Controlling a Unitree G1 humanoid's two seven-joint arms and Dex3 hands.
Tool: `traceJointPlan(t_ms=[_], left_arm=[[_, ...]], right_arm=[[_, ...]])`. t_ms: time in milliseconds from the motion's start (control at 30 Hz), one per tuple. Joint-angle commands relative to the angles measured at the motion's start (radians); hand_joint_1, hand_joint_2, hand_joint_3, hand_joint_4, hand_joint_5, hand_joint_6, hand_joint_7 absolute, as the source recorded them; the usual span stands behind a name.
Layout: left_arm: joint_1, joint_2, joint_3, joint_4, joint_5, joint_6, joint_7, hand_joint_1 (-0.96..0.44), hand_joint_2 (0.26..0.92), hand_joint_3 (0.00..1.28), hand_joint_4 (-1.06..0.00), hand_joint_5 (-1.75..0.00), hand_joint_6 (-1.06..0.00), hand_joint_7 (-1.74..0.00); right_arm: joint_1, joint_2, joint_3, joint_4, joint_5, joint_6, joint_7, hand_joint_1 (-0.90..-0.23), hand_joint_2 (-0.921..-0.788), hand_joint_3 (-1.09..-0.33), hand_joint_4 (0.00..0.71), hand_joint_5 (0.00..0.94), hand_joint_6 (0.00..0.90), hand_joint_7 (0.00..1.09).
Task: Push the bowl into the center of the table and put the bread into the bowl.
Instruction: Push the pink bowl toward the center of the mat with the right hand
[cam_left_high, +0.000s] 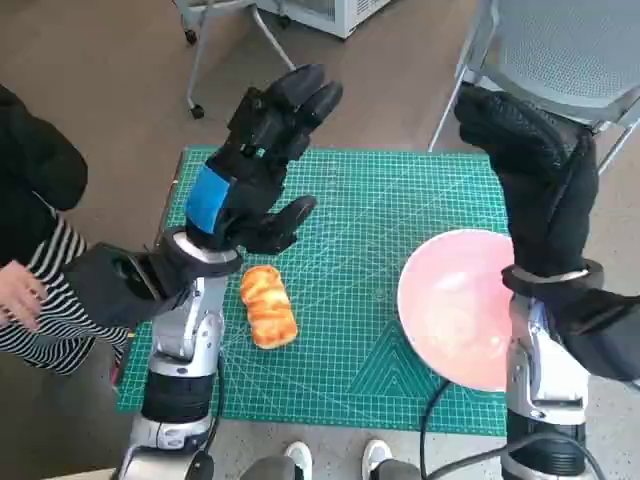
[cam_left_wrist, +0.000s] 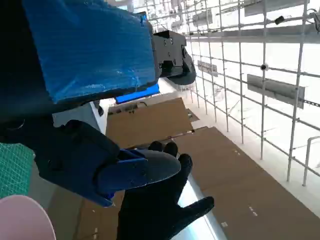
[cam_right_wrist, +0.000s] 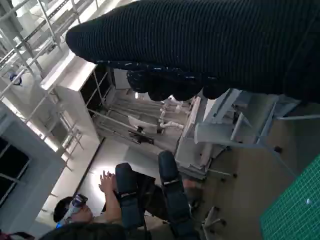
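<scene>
Hiding the bowl's (cam_left_high: 455, 310) right rim, the right hand (cam_left_high: 535, 185) holds still.

- No words, brand names, numbers or signs could be read in any view.
- The green cutting mat (cam_left_high: 400, 230) on the surface carried printed white grid lines and angle lines — any figures along its edges were too small to make out.

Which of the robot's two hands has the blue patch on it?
The left hand, raised above the bread: blue tape covers its back. The right hand, by the pink bowl, wears a plain black knitted glove.
</scene>
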Motion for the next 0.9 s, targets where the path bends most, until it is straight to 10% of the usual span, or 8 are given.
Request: traceJointPlan(t_ms=[33,900], left_arm=[[-0.01,0.006,0.004,-0.011,0.0,0.004,0.005,-0.53,0.752,0.59,0.0,-0.34,0.0,-0.57],[0.008,-0.002,0.005,-0.021,-0.014,0.006,0.003,-0.52,0.759,0.56,0.0,-0.37,0.0,-0.59]], right_arm=[[0.019,-0.006,-0.003,0.015,-0.004,0.003,0.008,-0.691,-0.921,-0.643,0.213,0.002,0.091,0.56],[0.036,-0.005,-0.005,-0.009,0.007,0.012,0.007,-0.708,-0.921,-0.634,0.217,0.003,0.095,0.56]])
